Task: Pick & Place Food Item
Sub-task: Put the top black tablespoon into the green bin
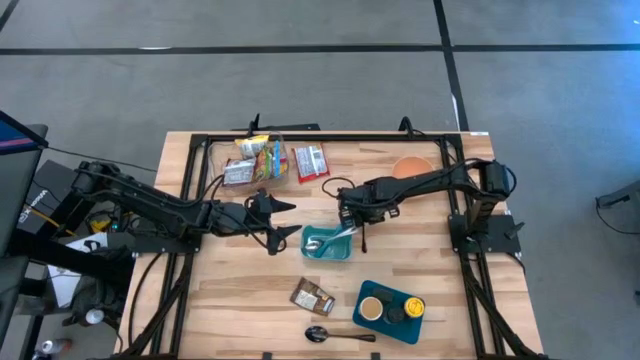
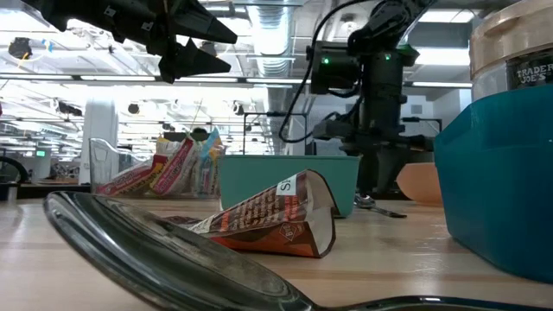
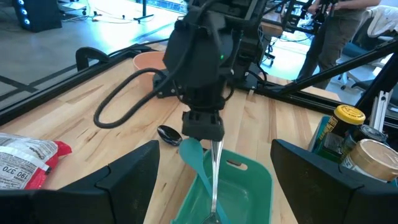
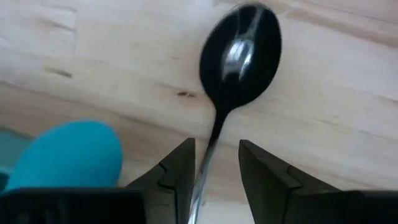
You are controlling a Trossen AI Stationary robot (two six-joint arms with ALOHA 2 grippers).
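Food packets show in three places: several in a clear bin (image 1: 258,160) at the far left, a red one (image 1: 312,162) beside it, and a crumpled brown one (image 1: 312,296) lying near the front. A teal container (image 1: 305,246) at mid-table holds a teal spoon (image 3: 198,165) and a metal utensil (image 3: 214,186). A metal spoon (image 4: 241,50) lies on the wood by the container's right wall. My right gripper (image 4: 216,149) points down and is open. Its fingers stand on either side of the spoon's handle (image 4: 210,146). My left gripper (image 1: 285,222) hovers open, left of the container.
An orange bowl (image 1: 410,165) sits at the far right. A teal tray (image 1: 372,318) with jars stands at the near right. Another spoon (image 1: 318,333) lies by the front edge. Bare wood shows left of the brown packet.
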